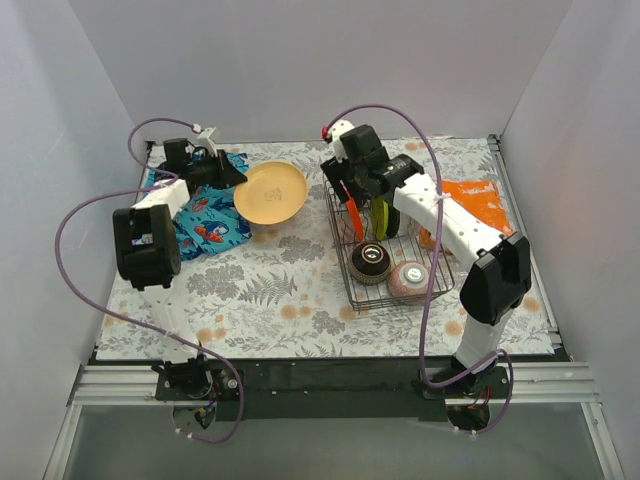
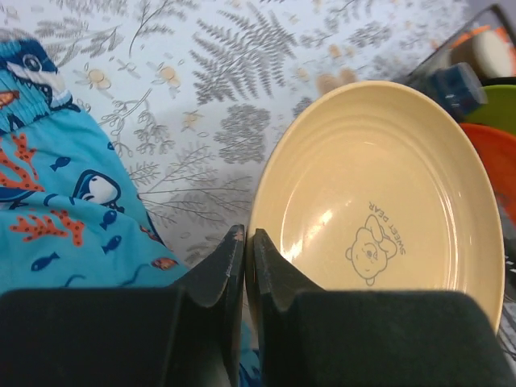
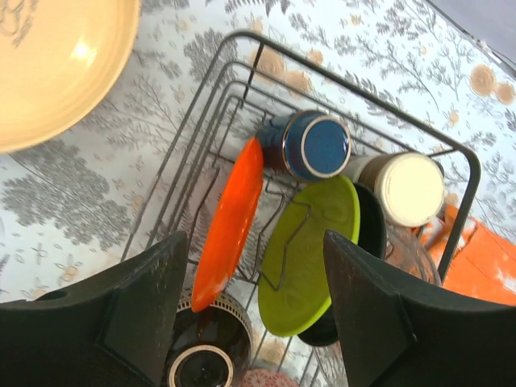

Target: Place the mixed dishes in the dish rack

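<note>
1. Nearest the lens, at the bottom centre of the left wrist view, the left gripper (image 2: 247, 238) has its two black fingers drawn together on the near rim of the round pale yellow-orange plate (image 2: 379, 210) with a bear print; only the thin rim parts them, so the plate is pinched firmly
2. That yellow-orange plate stands tilted in the upper middle of the overhead view, between the blue sea-creature patterned cloth (image 2: 56, 193) on its left and the rectangular black wire dish rack (image 3: 355, 76) on its right; it is outside the rack, and I cannot tell whether its far edge touches the table
3. Already in the rack: the red-orange plate (image 3: 230, 218) and the green plate (image 3: 310, 250) stand on edge between the prongs, with a dark grey plate (image 3: 371, 218) just behind the green one
4. The dark blue mug (image 3: 314, 145) and the beige cup (image 3: 411, 187) sit beside each other at the rack's far end, bottoms toward the right wrist camera; the dark brown-ringed bowl (image 1: 370, 260) and the pink bowl (image 1: 408, 280) fill its near end
5. By my reading the task is nearly done: the yellow-orange plate looks like the only dish left, and it needs carrying across and slotting in
6. The right gripper (image 3: 254, 242) hovers above the rack's plate slots, jaws wide apart, holding and touching nothing
</note>
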Robot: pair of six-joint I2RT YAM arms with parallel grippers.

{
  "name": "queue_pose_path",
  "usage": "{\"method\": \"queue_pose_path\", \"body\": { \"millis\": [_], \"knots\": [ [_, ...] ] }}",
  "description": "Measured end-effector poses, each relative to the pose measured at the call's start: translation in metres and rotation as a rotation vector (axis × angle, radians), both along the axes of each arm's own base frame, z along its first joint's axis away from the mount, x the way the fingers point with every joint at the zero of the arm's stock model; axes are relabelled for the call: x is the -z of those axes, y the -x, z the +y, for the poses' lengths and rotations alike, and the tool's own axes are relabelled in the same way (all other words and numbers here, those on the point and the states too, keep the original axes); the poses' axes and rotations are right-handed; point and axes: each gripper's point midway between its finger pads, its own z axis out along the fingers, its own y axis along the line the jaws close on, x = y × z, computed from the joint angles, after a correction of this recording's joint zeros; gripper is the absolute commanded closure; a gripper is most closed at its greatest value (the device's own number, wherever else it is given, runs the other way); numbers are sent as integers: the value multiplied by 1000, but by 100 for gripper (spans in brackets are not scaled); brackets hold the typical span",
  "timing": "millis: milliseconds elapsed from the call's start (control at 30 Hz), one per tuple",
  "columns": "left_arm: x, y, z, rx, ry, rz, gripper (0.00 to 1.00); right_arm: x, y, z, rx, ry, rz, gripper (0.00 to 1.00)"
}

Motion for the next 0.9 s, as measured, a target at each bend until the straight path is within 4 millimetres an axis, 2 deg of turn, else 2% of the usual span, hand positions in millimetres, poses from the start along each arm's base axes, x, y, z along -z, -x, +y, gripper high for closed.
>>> {"method": "queue_pose_path", "body": {
  "millis": [100,200,300,400,467,567,733,900],
  "knots": [
    [-53,24,4,7,16,-70,100,-16,-9,9,-32,-108,28,24],
    [-105,53,5,7,37,-144,100,-32,-8,29,-89,-219,54,25],
    [-144,84,-3,18,53,-205,100,-43,-2,51,-131,-305,88,25],
    [-168,108,-13,35,51,-258,100,-52,7,69,-161,-385,135,27],
    [-174,118,-17,41,43,-277,100,-58,12,77,-172,-421,154,28],
    [-172,124,-19,41,26,-272,100,-67,12,80,-160,-446,149,30],
    [-156,127,-17,30,-14,-244,100,-70,2,65,-76,-403,92,27],
    [-144,135,-21,47,-35,-231,100,-88,18,61,-122,-479,124,28]
  ]
}}
